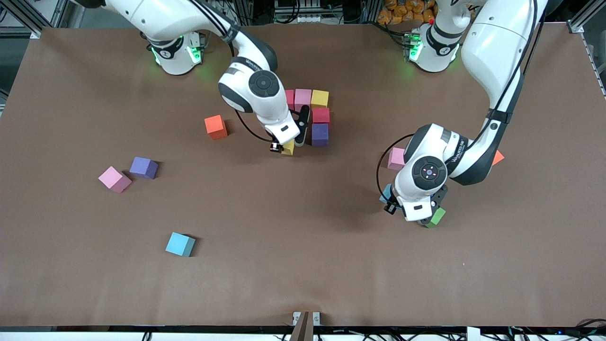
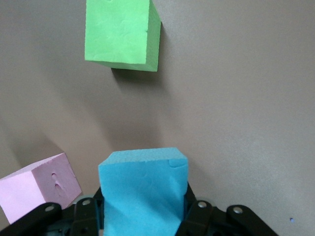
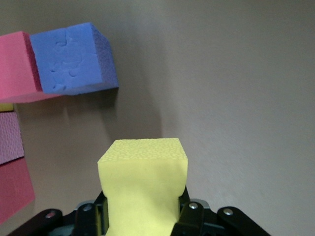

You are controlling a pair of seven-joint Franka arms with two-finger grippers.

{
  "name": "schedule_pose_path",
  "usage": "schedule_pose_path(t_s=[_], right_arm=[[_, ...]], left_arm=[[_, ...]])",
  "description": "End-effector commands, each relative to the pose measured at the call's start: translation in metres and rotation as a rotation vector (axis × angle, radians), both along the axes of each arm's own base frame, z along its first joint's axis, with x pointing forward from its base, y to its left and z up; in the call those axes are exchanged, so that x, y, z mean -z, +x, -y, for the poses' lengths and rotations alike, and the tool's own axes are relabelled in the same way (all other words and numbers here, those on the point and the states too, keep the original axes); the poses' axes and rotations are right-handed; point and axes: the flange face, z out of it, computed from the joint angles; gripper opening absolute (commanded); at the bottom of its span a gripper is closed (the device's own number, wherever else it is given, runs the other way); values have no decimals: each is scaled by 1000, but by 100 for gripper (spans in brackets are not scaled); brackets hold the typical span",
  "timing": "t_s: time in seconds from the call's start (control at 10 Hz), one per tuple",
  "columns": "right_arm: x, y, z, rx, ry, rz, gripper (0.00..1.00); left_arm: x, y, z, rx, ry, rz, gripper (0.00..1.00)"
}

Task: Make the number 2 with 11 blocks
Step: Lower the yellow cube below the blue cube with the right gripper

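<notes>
My right gripper is shut on a yellow block, held up near the purple block that ends the cluster. That cluster holds a red, a pink and a yellow block in a row, then a red and the purple in a column toward the front camera. My left gripper is shut on a light blue block, with a green block and a pink block close by on the table.
Toward the right arm's end lie a pink block, a purple block and a light blue block. One orange cube sits beside the cluster; another peeks out by the left arm.
</notes>
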Motion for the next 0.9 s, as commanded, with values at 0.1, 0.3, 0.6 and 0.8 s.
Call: schedule_pose_path(t_s=[0.1,0.3,0.6,0.8], right_arm=[[14,-29,-30,-57,28,-4,26],[22,-42,-40,-74,39,-6,26],[32,-41,-33,-71,25,23,27],[36,-40,-32,-69,24,19,27]], left_arm=[[-2,-6,-1,-52,-12,-1,0],[-3,-5,-4,-62,-12,-1,0],[-3,-1,-14,-89,-12,-1,0],[-3,-1,-13,-92,-16,-3,0]])
